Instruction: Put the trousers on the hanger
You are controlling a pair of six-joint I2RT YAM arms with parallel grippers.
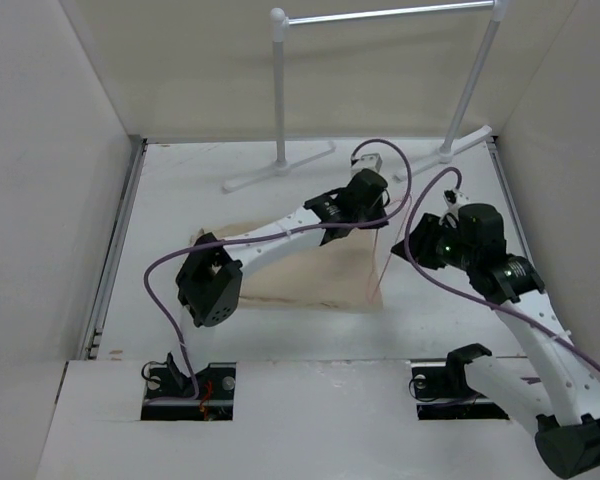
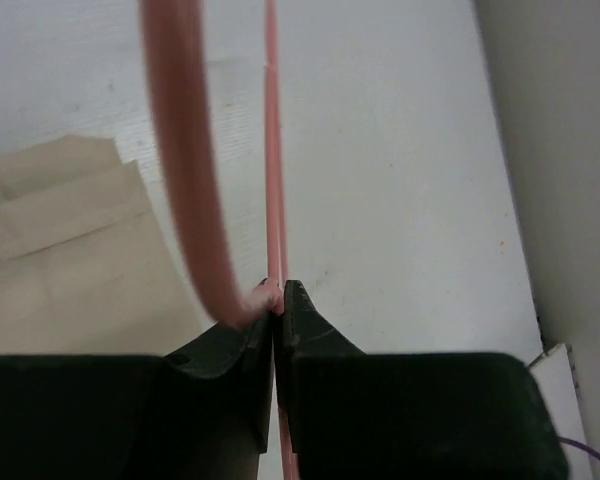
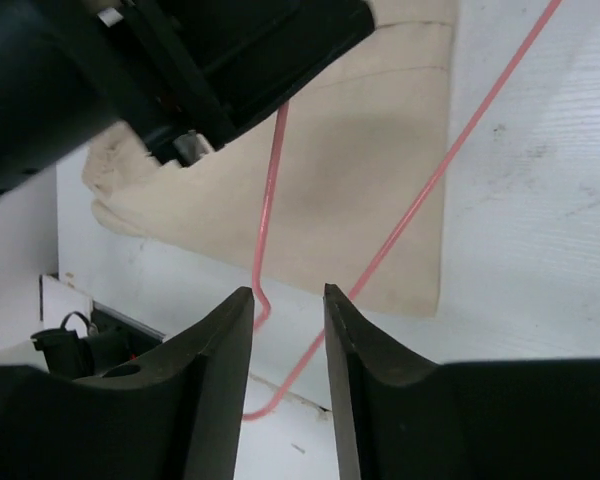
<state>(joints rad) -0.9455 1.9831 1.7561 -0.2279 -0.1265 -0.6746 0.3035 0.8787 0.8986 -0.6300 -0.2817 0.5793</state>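
The beige trousers (image 1: 310, 275) lie folded flat on the table, partly under my left arm. The thin pink hanger (image 1: 376, 265) hangs over their right edge, lifted off the table. My left gripper (image 1: 377, 217) is shut on the hanger's wire (image 2: 273, 150) near its hook, with the trousers (image 2: 60, 250) below to the left. My right gripper (image 1: 425, 246) is open just right of the hanger. In the right wrist view its open jaws (image 3: 288, 296) stand short of the hanger's lower corner (image 3: 268, 200), not touching it, and the trousers (image 3: 360, 170) lie behind.
A white tubular clothes rack (image 1: 280, 90) stands at the back of the table, its feet just behind my left gripper. White walls close in both sides. The table's near edge and my left arm's base slot (image 3: 70, 340) show in the right wrist view.
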